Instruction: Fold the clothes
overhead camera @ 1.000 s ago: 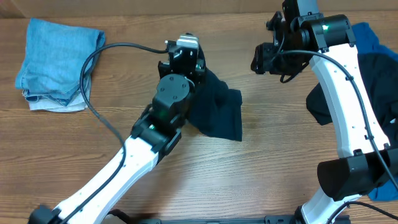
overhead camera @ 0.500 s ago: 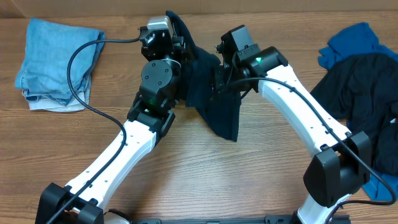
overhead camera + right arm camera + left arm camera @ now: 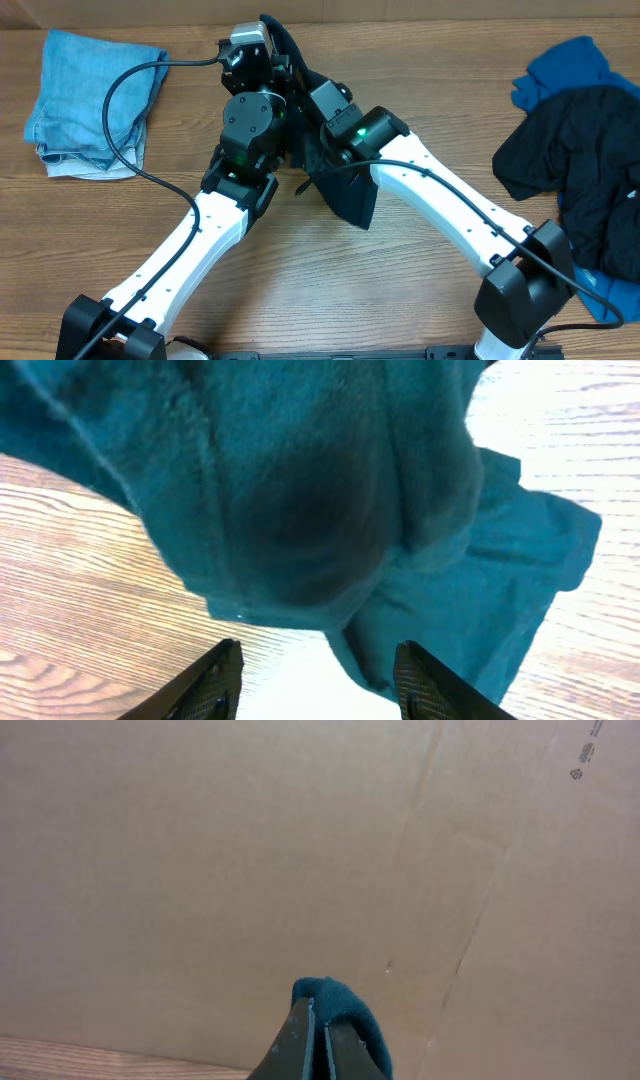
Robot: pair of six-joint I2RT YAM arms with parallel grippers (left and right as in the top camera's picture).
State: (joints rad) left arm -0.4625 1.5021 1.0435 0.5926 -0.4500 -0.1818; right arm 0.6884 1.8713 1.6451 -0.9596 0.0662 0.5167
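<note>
The right arm has swung in from the right side of the table and now reaches under the left arm. Its right tool (image 3: 320, 665) stands with its fingers (image 3: 215, 682) parted and nothing between them. It is poised just below the hanging dark shirt (image 3: 300, 490), and bare wood shows in the gap. The left tool (image 3: 318, 1020) has moved slightly further toward the far edge. It is clamped shut on a fold of that shirt, with a tuft of cloth poking out past its tips in front of a cardboard wall (image 3: 200, 850).

From above, the dark shirt (image 3: 350, 195) hangs from the left tool down between the two arms. Its lower end has shifted slightly left of where it was half a second ago and reaches the table (image 3: 300, 300).

With the right arm gone from that side, the pile at the right edge lies uncovered: another dark garment (image 3: 580, 160) overlapping a bright blue shirt (image 3: 565, 70). The pale blue folded garment (image 3: 85, 100) at the far left has not moved.
</note>
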